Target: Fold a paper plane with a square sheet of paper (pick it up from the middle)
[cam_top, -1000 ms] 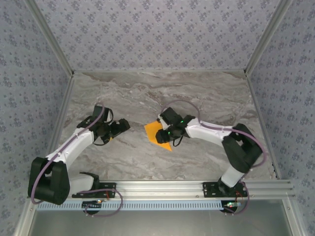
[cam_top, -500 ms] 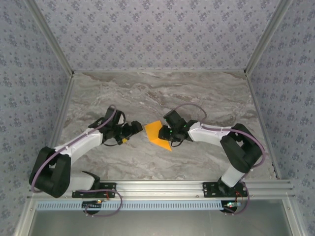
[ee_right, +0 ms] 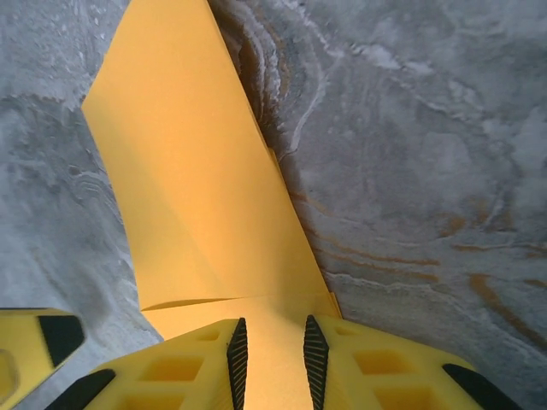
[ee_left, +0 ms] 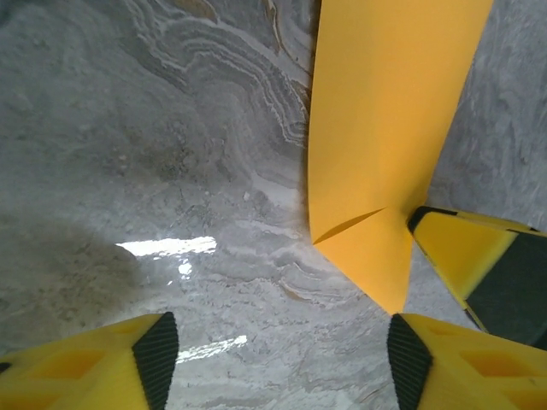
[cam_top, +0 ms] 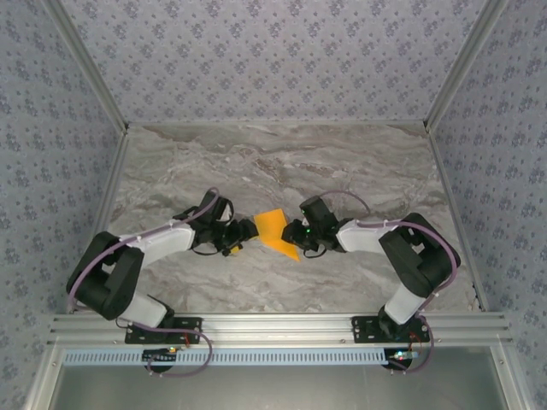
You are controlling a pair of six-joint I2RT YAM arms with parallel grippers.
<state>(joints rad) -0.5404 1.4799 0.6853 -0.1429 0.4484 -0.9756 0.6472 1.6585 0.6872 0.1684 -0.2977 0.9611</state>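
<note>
One orange paper (ee_right: 197,188) (creased) lies under the part-open right pincer (ee_right: 273,340), the left pincer (ee_left: 282,346) spread beside it.

Plain bright orange for the paper (cam_top: 273,229), against grey marble veined white and rust on the table (cam_top: 282,162). Yellow with black pads on the fingers (ee_right: 179,376), black and white on the arms (cam_top: 169,240). Pale blue-grey sprigged with small flowers over the walls (cam_top: 273,60).

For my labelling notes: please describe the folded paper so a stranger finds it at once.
On the grey marble table, look at its middle. There the right gripper has its jaws part open over the folded orange paper; it alone is orange and creased.
</note>
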